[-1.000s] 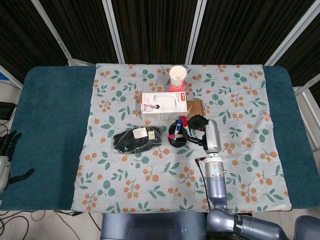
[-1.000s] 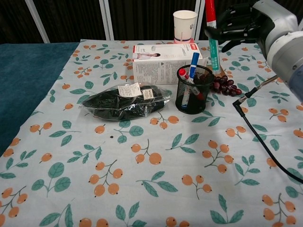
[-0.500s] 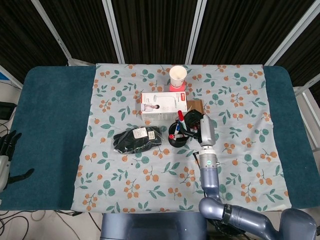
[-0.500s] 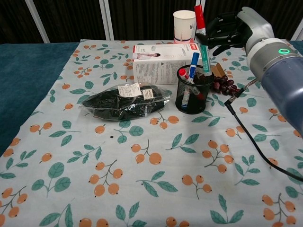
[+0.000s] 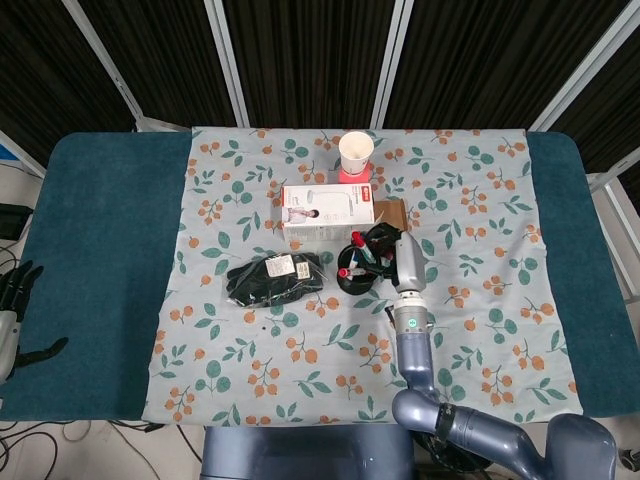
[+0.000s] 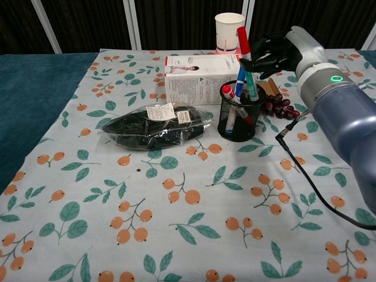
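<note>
**Marker lowered to the pen cup**

Since a second ago my right hand (image 6: 275,51) has swung left and down, fingers pinching the red-capped green marker (image 6: 245,66), tilted, its tip now inside the black mesh pen cup (image 6: 239,115). Going left to right: my left hand (image 5: 12,312) hangs open over the table's teal edge; black plastic-wrapped bundle (image 6: 154,126) lies just left of the cup, white carton (image 6: 202,77) behind, dark grapes (image 6: 281,106) right.

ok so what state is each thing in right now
right hand: grips the green marker
green marker: tilted, tip inside the pen cup
pen cup: upright, holds other markers
paper cup: upright
box: lying on its long side
black bag: flat on the cloth
left hand: open, over the table edge
</note>
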Available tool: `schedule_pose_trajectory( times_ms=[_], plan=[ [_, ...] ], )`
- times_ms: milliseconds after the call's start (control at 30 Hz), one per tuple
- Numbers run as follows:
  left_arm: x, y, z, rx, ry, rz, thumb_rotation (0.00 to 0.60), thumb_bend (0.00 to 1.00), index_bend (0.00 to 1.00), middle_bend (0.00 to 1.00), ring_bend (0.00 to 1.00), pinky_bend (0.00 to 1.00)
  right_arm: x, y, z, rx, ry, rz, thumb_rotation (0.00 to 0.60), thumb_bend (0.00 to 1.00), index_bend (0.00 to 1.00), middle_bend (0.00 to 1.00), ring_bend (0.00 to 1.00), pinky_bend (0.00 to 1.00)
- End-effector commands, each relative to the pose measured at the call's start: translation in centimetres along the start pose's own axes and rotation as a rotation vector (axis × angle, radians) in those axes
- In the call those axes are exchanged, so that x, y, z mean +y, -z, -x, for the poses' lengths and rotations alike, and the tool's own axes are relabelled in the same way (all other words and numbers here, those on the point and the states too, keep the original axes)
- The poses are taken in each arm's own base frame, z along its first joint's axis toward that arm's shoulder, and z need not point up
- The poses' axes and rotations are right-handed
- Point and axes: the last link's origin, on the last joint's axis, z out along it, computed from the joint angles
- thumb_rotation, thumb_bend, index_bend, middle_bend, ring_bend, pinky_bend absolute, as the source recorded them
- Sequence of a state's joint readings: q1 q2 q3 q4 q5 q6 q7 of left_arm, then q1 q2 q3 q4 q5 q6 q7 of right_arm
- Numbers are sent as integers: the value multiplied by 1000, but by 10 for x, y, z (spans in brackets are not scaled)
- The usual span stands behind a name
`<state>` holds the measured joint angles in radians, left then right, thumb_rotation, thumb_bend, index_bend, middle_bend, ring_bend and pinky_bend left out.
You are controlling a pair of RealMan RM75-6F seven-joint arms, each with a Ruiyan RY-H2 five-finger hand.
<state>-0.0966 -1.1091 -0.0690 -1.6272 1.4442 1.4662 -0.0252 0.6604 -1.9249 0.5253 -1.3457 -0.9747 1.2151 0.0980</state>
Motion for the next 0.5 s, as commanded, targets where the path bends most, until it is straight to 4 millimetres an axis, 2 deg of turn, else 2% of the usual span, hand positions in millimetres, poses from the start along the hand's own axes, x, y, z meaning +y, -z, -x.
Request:
schedule_pose_trajectory(
  times_ms=[33, 367, 500],
  plan=[
    [0, 0, 0, -2, -1, 1, 600, 72, 3, 0, 0, 0, 3, 2, 1, -13, 5, 2, 600, 286, 560, 350, 281, 336],
    [0, 1, -1, -7, 2, 6, 600, 72, 3, 0, 0, 0, 5, 10, -4, -31, 11, 9, 600, 219, 397, 231, 196, 288],
    [0, 2, -1, -6, 4, 10, 600, 72, 3, 0, 0, 0, -1, 16, -13, -32, 14, -17, 600, 210, 370, 214, 186, 277]
  ],
)
